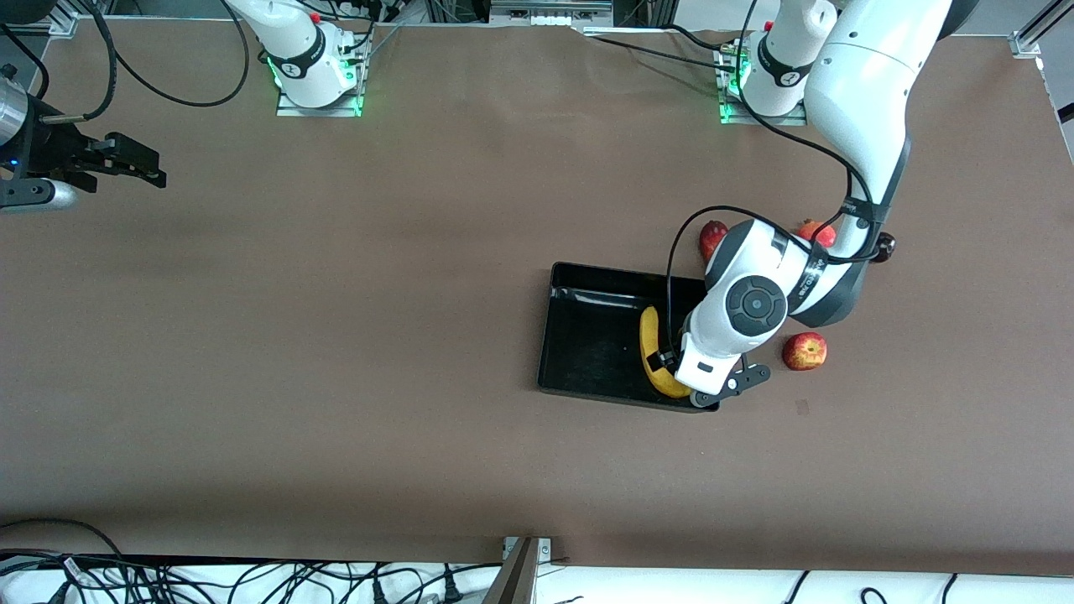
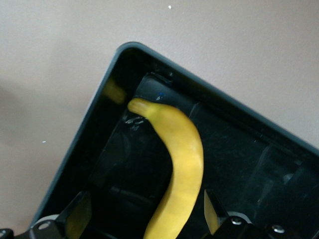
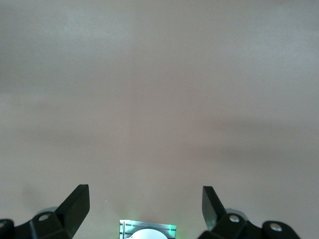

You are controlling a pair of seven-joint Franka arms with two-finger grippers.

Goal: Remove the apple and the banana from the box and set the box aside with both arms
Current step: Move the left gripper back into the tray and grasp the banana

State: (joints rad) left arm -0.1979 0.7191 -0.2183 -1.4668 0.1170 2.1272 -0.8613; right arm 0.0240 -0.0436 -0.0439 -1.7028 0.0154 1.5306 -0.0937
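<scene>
With the apple [image 1: 805, 351] already out on the table, the left gripper [image 2: 144, 211], fingers apart astride the banana [image 2: 178, 164] in the box [image 1: 587, 335], should descend centred before closing; the right gripper [image 3: 145, 204] waits spread at the table's edge.

The left gripper [image 1: 681, 379] is down over the banana [image 1: 653, 352] in the box [image 1: 587, 335]. The apple [image 1: 805, 351] lies on the table [image 1: 336, 335] beside the box. The right gripper [image 1: 126, 159] waits well apart.
</scene>
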